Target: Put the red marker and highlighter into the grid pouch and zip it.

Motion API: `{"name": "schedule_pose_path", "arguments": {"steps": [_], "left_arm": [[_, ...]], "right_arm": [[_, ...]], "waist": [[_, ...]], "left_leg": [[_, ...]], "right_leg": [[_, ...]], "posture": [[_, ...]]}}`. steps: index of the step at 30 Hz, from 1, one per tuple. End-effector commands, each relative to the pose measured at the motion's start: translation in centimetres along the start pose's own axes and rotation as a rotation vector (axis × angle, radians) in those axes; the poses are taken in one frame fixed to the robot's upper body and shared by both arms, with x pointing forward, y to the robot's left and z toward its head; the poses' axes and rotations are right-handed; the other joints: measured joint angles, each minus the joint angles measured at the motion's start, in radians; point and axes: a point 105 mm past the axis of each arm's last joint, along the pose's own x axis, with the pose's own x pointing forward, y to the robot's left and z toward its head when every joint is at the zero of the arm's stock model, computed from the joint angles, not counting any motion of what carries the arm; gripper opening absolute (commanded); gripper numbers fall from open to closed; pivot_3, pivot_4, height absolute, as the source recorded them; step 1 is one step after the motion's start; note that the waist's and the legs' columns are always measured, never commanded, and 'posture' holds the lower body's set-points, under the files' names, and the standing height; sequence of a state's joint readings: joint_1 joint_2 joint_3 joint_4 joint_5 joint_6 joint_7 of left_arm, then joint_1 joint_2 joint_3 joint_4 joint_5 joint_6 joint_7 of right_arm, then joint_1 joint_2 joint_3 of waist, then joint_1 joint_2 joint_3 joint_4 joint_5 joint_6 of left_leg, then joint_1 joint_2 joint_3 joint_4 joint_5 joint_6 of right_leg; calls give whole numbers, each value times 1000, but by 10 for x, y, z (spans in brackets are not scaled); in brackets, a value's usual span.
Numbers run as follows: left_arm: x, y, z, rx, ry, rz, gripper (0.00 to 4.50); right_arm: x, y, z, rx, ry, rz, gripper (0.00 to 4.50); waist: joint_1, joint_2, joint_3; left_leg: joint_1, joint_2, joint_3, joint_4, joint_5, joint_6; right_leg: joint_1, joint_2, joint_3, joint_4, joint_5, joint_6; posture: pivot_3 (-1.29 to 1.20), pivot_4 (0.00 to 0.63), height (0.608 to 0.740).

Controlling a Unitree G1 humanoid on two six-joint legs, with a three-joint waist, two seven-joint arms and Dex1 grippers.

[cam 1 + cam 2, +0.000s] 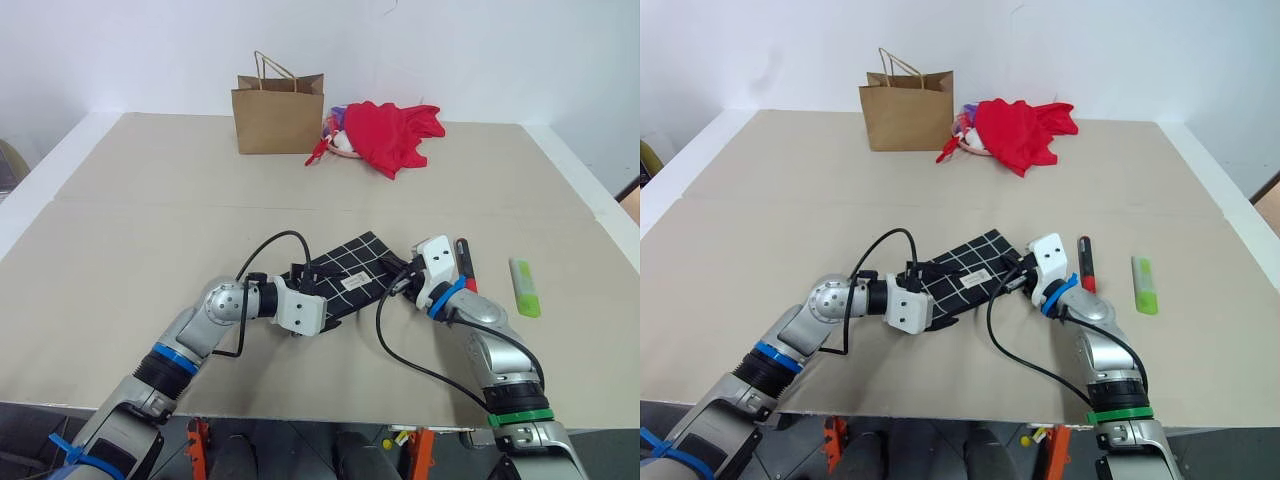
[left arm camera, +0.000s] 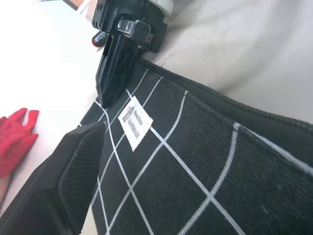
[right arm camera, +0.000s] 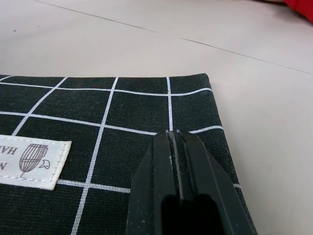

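Flat black fabric grid pouch [image 1: 345, 272], table centre: soft, light, apt to slide; take it by its zipper edge. Right gripper [image 3: 172, 142] pinched shut atop it, left gripper [image 1: 300, 275] spread wide alongside

**Camera Placement and Coverage**

The left eye and right eye views sit high at the head, facing forward and down across the table [image 1: 120, 200]. Both cover the same field: the two arms in the foreground, the grid pouch [image 1: 350, 270] between them, and the brown paper bag [image 1: 278, 115] and red cloth [image 1: 392, 133] at the far edge. The pair differ by a slight sideways offset.

The left wrist view looks along its arm at very close range over the pouch fabric, facing the right gripper [image 2: 113, 78].

The right wrist view looks low across the pouch's corner, also very close. Both wrist views share the pouch's white label [image 3: 30, 164].
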State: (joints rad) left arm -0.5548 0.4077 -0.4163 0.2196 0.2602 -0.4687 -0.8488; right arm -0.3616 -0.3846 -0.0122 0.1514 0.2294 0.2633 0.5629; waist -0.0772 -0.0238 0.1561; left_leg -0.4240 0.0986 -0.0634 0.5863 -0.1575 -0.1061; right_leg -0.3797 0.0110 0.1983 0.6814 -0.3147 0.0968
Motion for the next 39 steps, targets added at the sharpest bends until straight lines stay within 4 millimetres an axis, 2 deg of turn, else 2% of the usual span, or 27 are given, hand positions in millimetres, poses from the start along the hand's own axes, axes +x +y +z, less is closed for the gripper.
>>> {"name": "schedule_pose_path", "arguments": {"steps": [1, 2, 7, 10, 13, 14, 16, 19, 23, 24, 30, 35, 39], "left_arm": [[4, 0, -3, 41, 20, -16, 3980], [5, 1, -2, 52, 12, -14, 3717], [5, 2, -3, 49, 0, -11, 1272], [5, 4, -4, 38, -2, 2, 127], [1, 12, -6, 10, -8, 43, 127], [-1, 16, -7, -5, -11, 60, 0], [-8, 27, -11, -56, -23, 104, 0], [-25, 42, -12, -163, -82, 153, 0], [-45, 46, -10, -258, -163, 109, 0], [-49, 46, -9, -283, -180, 97, 0], [-62, 47, -5, -350, -230, 61, 0], [-64, 44, -3, -351, -232, 36, 0], [-63, 40, 0, -342, -239, 21, 0]], "right_arm": [[0, 4, -6, 12, 20, 11, 0], [0, 5, -6, 12, 20, 12, 0], [1, 5, -5, 10, 18, 19, 0], [1, 5, -4, 8, 16, 21, 0], [-2, 6, 8, 16, -38, 22, 0], [-4, 4, 16, 23, -75, 12, 502], [-14, 6, 41, 18, -183, 34, 909], [-38, 9, 61, 3, -262, 84, 2262], [-71, 16, 63, -52, -272, 174, 4234], [-78, 17, 60, -70, -270, 180, 4449], [-96, 21, 48, -72, -258, 193, 4449], [-93, 23, 49, -137, -292, 171, 4449], [-87, 20, 56, -63, -337, 131, 4449]], "waist": [[0, 0, 0], [0, 0, 0], [0, 0, 0], [0, 0, 0], [0, 1, 0], [0, 1, 0], [0, 1, 0], [0, 6, 3], [3, 7, 4], [4, 7, 4], [1, 8, 5], [1, 9, 5], [1, 9, 5]], "left_leg": [[0, 0, 0, 0, 0, 0], [0, 0, 0, 0, 0, 0], [0, 0, 0, 0, 0, 0], [0, 0, -1, 0, 0, 0], [0, 0, -1, 0, 0, 0], [0, 0, -1, 0, 0, 0], [0, 0, -1, 0, 0, 0], [-3, 0, -3, -1, 0, 0], [-6, -1, -7, -2, 0, 0], [-6, -1, -7, -2, 0, 0], [-6, 0, -8, -2, 0, 1], [-6, 0, -8, -1, 1, 1], [-6, 0, -8, -1, 2, 1]], "right_leg": [[0, 0, 0, 0, 0, 0], [0, 0, 0, 0, 0, 0], [0, 0, 0, 0, 0, 0], [0, 0, -1, 0, 0, 0], [0, 0, -1, 0, 0, 1], [0, 0, -1, 0, 0, 1], [0, 0, -1, 0, 0, 1], [-2, 0, -3, 0, -1, 1], [-3, 0, -7, 0, -2, -2], [-3, 0, -8, 0, -2, -4], [-2, 0, -11, 0, -3, -6], [-2, 0, -11, 0, -4, -2], [-2, 0, -11, 0, -3, -2]], "posture": [[0, 150, 740], [0, 150, 740], [0, 150, 740], [0, 150, 740], [0, 150, 740], [0, 150, 740], [0, 150, 740], [0, 150, 740], [0, 150, 740], [0, 150, 740], [0, 150, 740], [0, 150, 740], [0, 150, 740]]}}
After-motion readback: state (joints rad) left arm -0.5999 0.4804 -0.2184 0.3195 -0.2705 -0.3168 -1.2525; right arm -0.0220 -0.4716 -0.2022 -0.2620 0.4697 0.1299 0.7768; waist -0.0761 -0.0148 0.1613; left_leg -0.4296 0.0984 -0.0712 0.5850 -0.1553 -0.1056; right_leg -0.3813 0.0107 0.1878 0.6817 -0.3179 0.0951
